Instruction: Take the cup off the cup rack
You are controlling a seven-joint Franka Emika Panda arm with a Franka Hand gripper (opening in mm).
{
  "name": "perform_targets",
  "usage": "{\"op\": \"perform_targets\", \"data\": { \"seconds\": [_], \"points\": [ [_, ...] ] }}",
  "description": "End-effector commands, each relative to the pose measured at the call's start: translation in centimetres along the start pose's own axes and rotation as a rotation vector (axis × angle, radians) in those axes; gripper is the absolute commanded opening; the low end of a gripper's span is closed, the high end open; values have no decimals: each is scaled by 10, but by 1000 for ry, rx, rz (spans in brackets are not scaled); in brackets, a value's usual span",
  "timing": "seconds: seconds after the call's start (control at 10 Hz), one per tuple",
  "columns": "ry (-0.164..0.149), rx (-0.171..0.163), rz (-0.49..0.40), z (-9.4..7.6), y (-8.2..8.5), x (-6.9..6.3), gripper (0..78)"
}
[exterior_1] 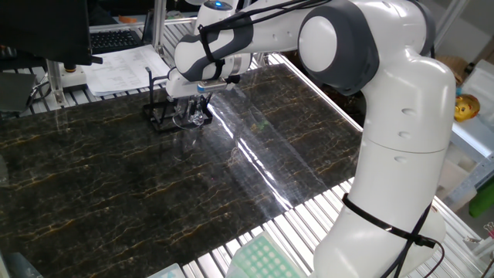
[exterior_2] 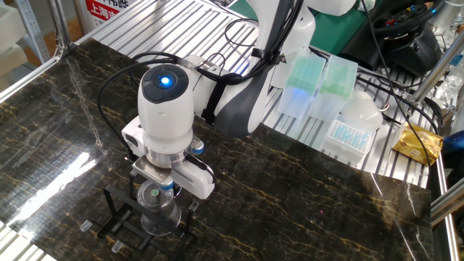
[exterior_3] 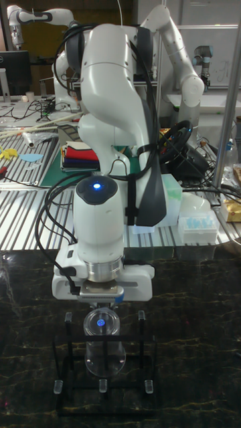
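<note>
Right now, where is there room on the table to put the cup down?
The dark table is bare in front of the cup rack and out toward the robot's base. It is crowded at the rack, where the gripper sits over the cup.

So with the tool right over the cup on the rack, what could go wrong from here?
Three risks, as I judge them:
1. The cup sits among the thin wire pegs of the rack; a tilted lift could snag it and drag the light rack along.
2. Clear glass could slip from the tool; the pictures do not show how firm the grip is.
3. The tool hangs close to the pegs, so a sideways move could knock the rack.
</note>
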State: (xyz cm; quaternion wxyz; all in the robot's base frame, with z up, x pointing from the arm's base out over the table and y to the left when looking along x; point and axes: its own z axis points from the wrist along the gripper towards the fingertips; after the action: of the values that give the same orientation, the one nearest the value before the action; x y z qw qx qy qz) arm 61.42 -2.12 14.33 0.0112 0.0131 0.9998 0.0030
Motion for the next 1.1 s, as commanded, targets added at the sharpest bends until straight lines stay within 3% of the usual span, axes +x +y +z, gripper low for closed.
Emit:
{"op": "perform_targets", "data": {
  "seconds": [0.1, 0.8, 1.1],
  "points": [
    [8, 15, 17, -29, -5, 1, 11],
    [20, 25, 37, -58, -9, 12, 11],
    [15, 25, 57, -63, 0, 12, 11]
  ]
}}
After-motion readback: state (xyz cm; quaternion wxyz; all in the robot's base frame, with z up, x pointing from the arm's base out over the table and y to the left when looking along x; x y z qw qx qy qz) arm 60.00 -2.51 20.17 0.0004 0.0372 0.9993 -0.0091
